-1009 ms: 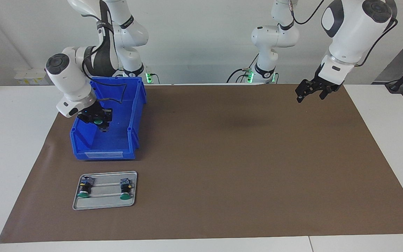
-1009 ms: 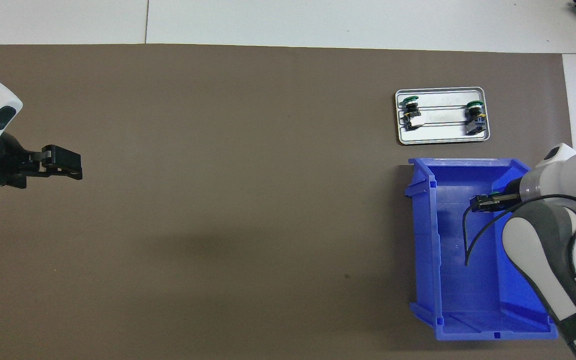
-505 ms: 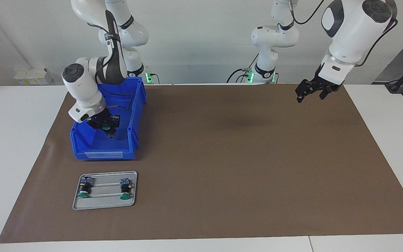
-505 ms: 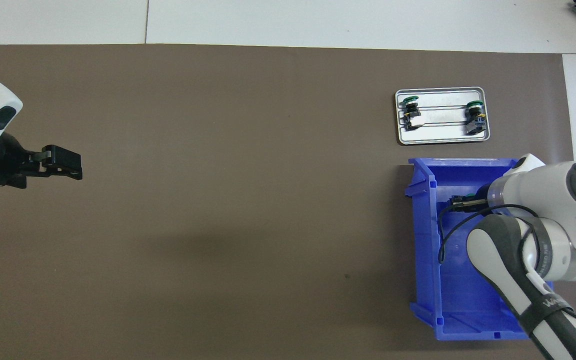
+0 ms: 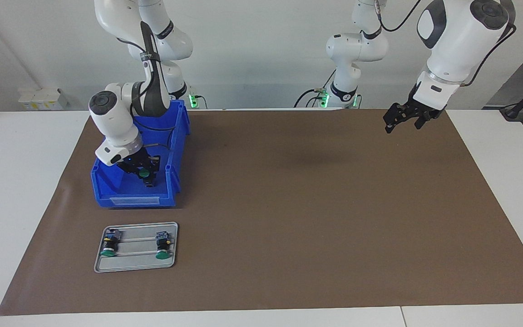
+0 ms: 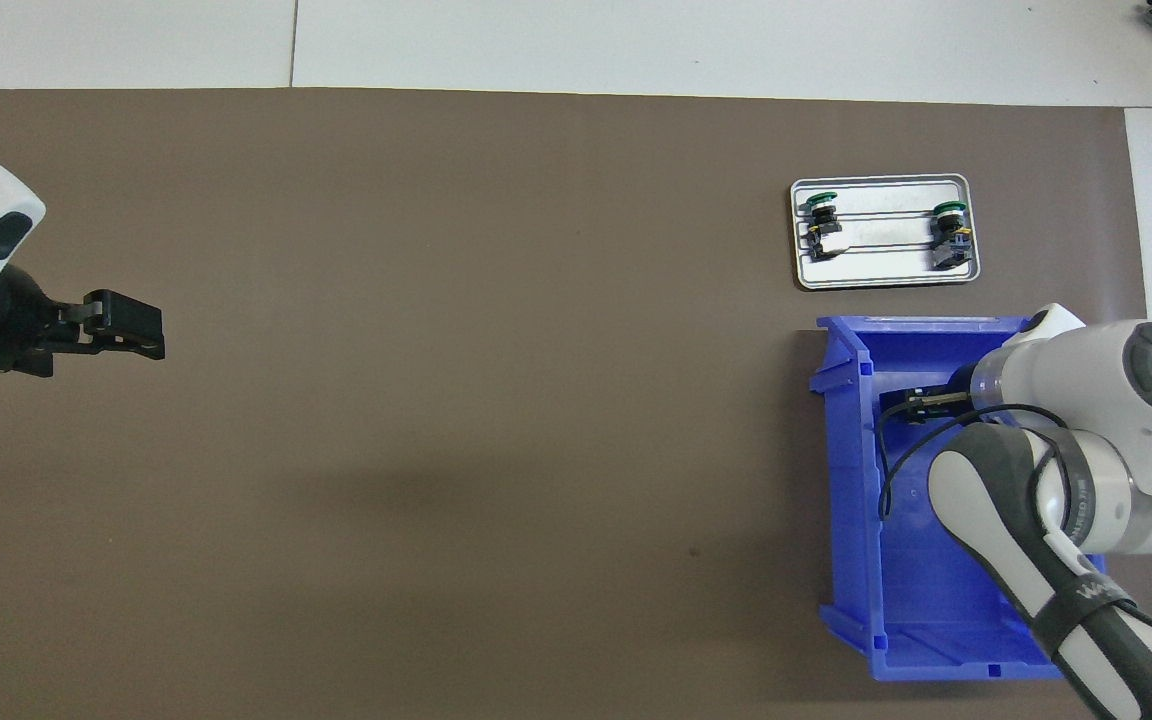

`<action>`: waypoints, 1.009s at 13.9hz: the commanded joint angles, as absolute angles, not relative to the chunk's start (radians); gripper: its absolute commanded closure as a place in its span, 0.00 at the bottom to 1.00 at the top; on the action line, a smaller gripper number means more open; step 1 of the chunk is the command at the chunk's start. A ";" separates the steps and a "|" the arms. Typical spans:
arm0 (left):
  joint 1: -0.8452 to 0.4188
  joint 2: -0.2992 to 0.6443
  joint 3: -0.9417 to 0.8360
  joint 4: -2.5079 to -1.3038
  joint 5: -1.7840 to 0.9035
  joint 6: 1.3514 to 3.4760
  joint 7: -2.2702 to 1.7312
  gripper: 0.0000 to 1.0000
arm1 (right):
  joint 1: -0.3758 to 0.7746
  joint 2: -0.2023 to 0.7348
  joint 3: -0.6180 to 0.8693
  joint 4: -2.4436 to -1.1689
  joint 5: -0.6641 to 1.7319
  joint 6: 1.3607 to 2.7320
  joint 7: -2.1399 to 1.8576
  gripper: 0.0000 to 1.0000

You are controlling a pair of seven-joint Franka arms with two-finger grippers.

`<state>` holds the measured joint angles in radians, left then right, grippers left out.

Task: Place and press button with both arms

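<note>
Brown mat [image 5: 316,218] covers tabletop. Your right end effector [image 5: 145,175] over blue bin [image 5: 170,181], clamped on button [image 5: 143,173]. Your left end effector [image 5: 402,120] waits over mat, well apart from bin, fingers spread.

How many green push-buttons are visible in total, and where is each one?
3. Two lie on the metal tray: one nearer the right arm's end, one beside it. The third button is held by the right gripper over the blue bin. Others may be hidden inside the bin.
</note>
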<state>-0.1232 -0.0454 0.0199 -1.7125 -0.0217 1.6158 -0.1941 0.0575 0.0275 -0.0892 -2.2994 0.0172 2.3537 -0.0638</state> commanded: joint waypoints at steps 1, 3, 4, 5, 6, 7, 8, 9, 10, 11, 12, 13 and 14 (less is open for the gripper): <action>-0.121 -0.068 0.023 -1.730 -0.029 1.609 -0.187 0.00 | 0.057 0.006 -0.084 -2.218 0.031 2.298 0.006 0.00; -0.121 -0.067 0.023 -1.730 -0.029 1.609 -0.187 0.00 | 0.061 -0.011 -0.084 -2.114 0.031 2.167 0.037 0.00; -0.121 -0.067 0.023 -1.730 -0.029 1.609 -0.187 0.00 | 0.058 -0.018 -0.086 -2.049 0.031 2.085 0.054 0.00; -0.121 -0.067 0.023 -1.730 -0.029 1.609 -0.187 0.00 | 0.052 -0.018 -0.087 -1.981 0.025 2.010 0.067 0.00; -0.121 -0.069 0.023 -1.730 -0.029 1.609 -0.187 0.00 | 0.049 -0.018 -0.087 -1.918 0.017 1.946 0.069 0.00; -0.121 -0.068 0.023 -1.730 -0.029 1.609 -0.187 0.00 | 0.048 -0.017 -0.092 -1.864 0.014 1.889 0.069 0.00; -0.121 -0.067 0.023 -1.730 -0.029 1.609 -0.187 0.00 | 0.043 -0.018 -0.094 -1.809 0.014 1.826 0.069 0.00; -0.121 -0.067 0.023 -1.730 -0.029 1.609 -0.187 0.00 | 0.032 -0.017 -0.094 -1.749 0.008 1.759 0.069 0.00; -0.121 -0.067 0.023 -1.730 -0.029 1.609 -0.187 0.00 | 0.023 -0.014 -0.092 -1.691 -0.008 1.697 0.068 0.00; -0.121 -0.067 0.023 -1.730 -0.029 1.609 -0.187 0.00 | 0.018 -0.014 -0.092 -1.639 -0.014 1.639 0.067 0.00; -0.121 -0.067 0.023 -1.730 -0.029 1.609 -0.187 0.00 | 0.021 -0.021 -0.094 -1.614 -0.014 1.596 0.069 0.00; -0.121 -0.067 0.023 -1.730 -0.029 1.609 -0.187 0.00 | 0.020 -0.040 -0.094 -1.615 -0.017 1.565 0.071 0.00; -0.121 -0.067 0.023 -1.730 -0.029 1.609 -0.187 0.00 | 0.020 -0.060 -0.087 -1.629 -0.024 1.556 0.075 0.00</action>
